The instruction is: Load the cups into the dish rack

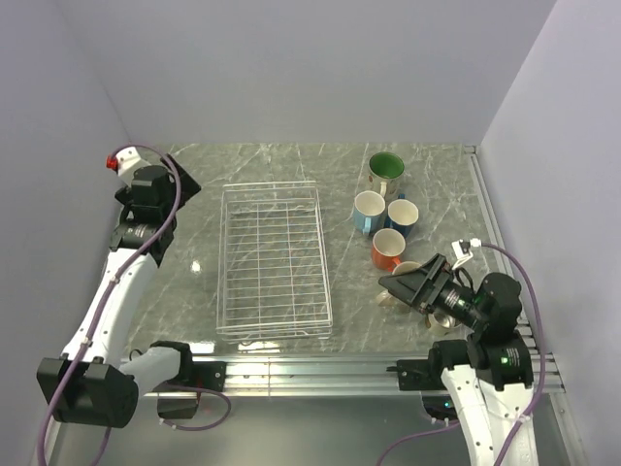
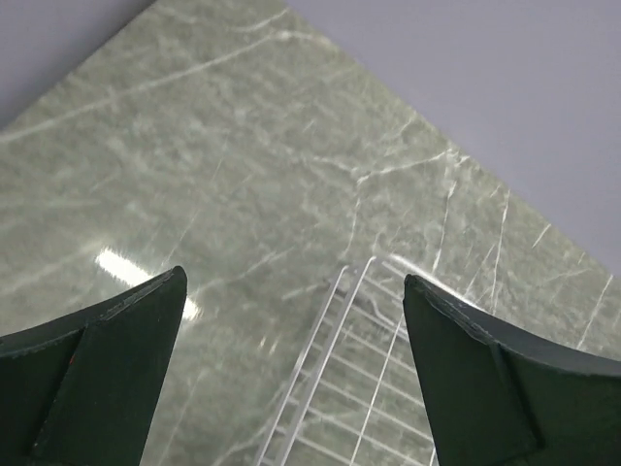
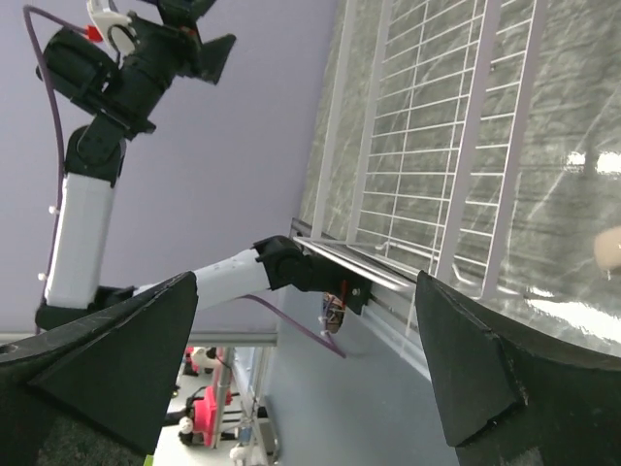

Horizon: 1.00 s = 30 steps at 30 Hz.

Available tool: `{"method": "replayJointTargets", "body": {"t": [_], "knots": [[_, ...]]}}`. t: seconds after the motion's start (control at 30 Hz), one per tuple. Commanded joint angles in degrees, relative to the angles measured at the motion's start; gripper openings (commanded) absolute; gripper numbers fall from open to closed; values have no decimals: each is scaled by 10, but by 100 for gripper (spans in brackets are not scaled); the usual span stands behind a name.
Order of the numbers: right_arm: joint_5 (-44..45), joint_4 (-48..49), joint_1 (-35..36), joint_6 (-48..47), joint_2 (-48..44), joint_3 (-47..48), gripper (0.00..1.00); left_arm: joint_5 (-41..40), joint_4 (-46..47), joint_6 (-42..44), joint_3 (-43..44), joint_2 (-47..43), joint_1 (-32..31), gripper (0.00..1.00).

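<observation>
The left gripper (image 2: 291,282) hangs wide open and holds nothing, with the dish rack (image 1: 275,262) just to its right. The right gripper (image 1: 412,282) is also spread wide and holds nothing. The cups (image 1: 386,209) cluster on the table (image 1: 194,262) just beyond it, the cream cup nearest, and the rack lies to its left.

The top view looks down from above and behind both bases and takes in the whole counter (image 1: 359,301) from afar. The left wrist view peers close past the left claw (image 2: 293,282) at the dish rack (image 2: 359,388) corner just ahead. The right wrist view, rolled sideways, looks beyond the right claw (image 3: 306,286), across that same rack, to the left arm (image 3: 82,223).
</observation>
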Motion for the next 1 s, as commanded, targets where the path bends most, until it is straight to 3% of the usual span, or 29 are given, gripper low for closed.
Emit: {"method": "replayJointTargets", "body": {"t": [0.0,0.13,0.23,0.27,0.4,0.53,0.63,0.87,0.97], "knots": [[-16,63,3,2,34,28,100,-19,-89,-58,30,-25,-2,99],[26,20,3,-51,75,96,98,8,-145,-62,43,-58,-3,99],[49,-15,3,-72,98,106,94,105,-154,-46,38,-94,-2,99],[63,-37,3,-82,114,111,89,119,-156,-55,36,-100,-3,99],[248,-240,3,-154,181,181,84,239,-158,-64,37,-105,-3,99],[344,-321,11,-152,219,237,82,302,-171,-68,53,-104,-3,98],[384,-341,33,-133,234,239,80,309,-177,-75,56,-112,-12,96],[460,-285,165,-105,317,221,79,317,-173,-77,35,-103,-39,91],[477,-253,180,-102,351,223,79,309,-179,-72,38,-104,-52,91]]}}
